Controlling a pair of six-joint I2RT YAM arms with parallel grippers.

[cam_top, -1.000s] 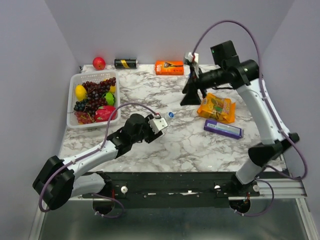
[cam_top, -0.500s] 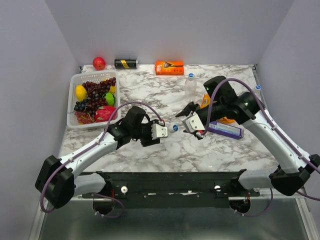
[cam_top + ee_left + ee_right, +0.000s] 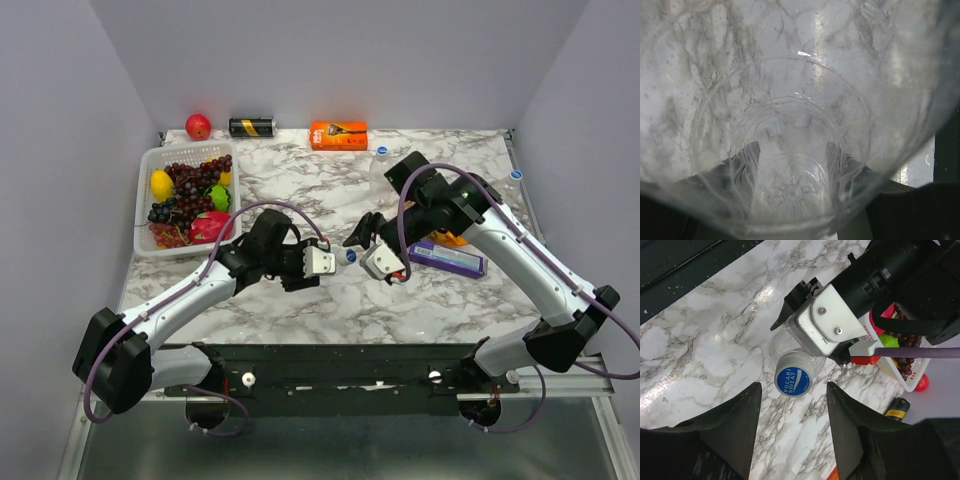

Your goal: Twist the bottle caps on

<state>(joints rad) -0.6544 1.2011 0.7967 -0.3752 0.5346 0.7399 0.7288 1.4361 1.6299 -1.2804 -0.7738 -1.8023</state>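
Observation:
My left gripper (image 3: 325, 262) is shut on a clear bottle (image 3: 790, 125), which lies tilted with its neck toward the right arm. The bottle fills the left wrist view, its base (image 3: 790, 192) nearest the camera. A blue cap (image 3: 793, 381) (image 3: 348, 256) printed POCARI SWEAT sits on this bottle's neck. My right gripper (image 3: 794, 388) (image 3: 364, 250) is open, and its dark fingers (image 3: 740, 425) flank the cap without touching it. A second bottle (image 3: 380, 170) with a blue cap stands behind the right arm. Another blue cap (image 3: 516, 175) shows at the table's right edge.
A white basket (image 3: 146, 170) of grapes and fruit stands at the left. Along the back edge are a red apple (image 3: 198, 126), a black-and-gold can (image 3: 252, 127) and an orange box (image 3: 338, 134). A purple packet (image 3: 455, 261) and an orange bag (image 3: 453, 240) lie under the right arm.
The right arm swung down from the back of the table to the capped neck, and its jaws have narrowed. The left gripper shifted the bottle slightly toward the front and kept its grip.

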